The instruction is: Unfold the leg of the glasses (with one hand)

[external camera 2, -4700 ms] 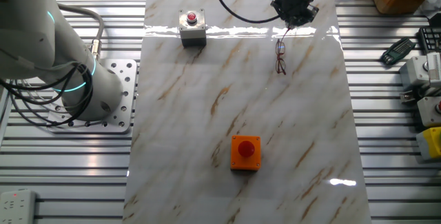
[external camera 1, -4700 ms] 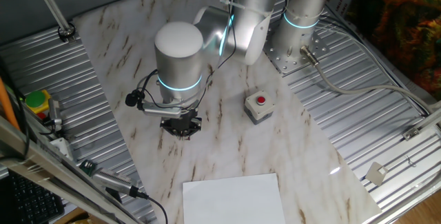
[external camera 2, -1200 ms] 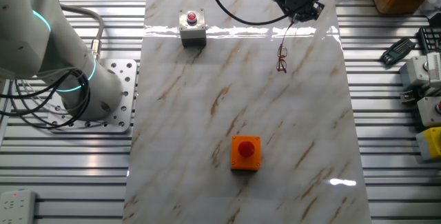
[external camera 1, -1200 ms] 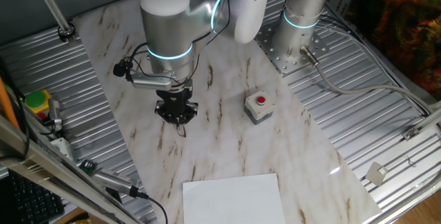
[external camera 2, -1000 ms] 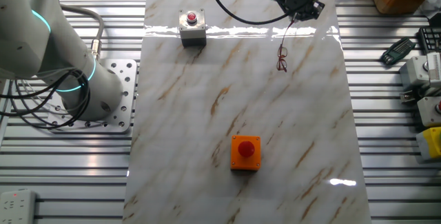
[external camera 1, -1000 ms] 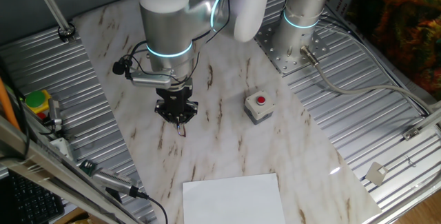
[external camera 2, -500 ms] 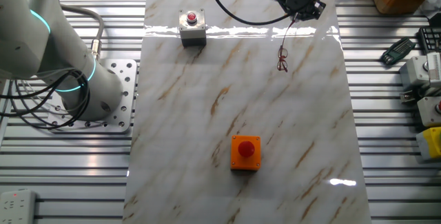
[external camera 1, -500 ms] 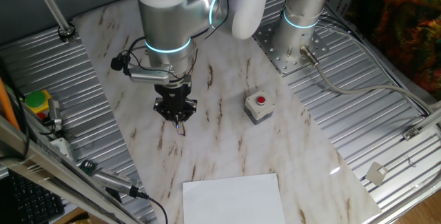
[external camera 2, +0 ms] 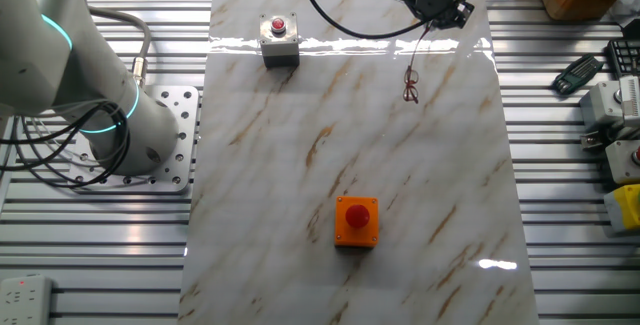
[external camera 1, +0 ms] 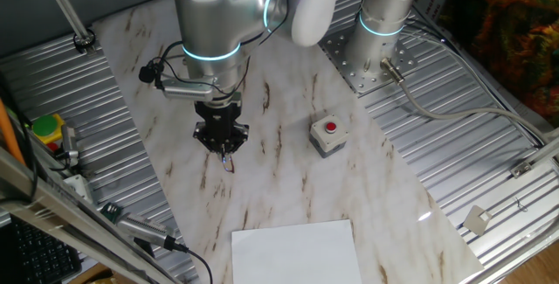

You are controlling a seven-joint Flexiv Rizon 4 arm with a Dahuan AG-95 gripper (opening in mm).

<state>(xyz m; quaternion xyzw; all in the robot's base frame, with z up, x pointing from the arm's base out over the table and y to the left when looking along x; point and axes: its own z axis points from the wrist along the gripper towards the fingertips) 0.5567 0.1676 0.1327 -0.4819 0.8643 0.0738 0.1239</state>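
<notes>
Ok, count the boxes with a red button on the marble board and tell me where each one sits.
2. The grey box sits near the board's edge on the robot-base side, also seen in the other view. The orange box sits mid-board, away from the gripper; only one view shows it.

A brown-veined marble tabletop lies over ribbed metal panels.

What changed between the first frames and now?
The gripper has risen a little, with one slim leg of the glasses pinched in its jaws. The glasses' front was lifted up with it. The grey red-button box, orange button box and white sheet stayed put.
</notes>
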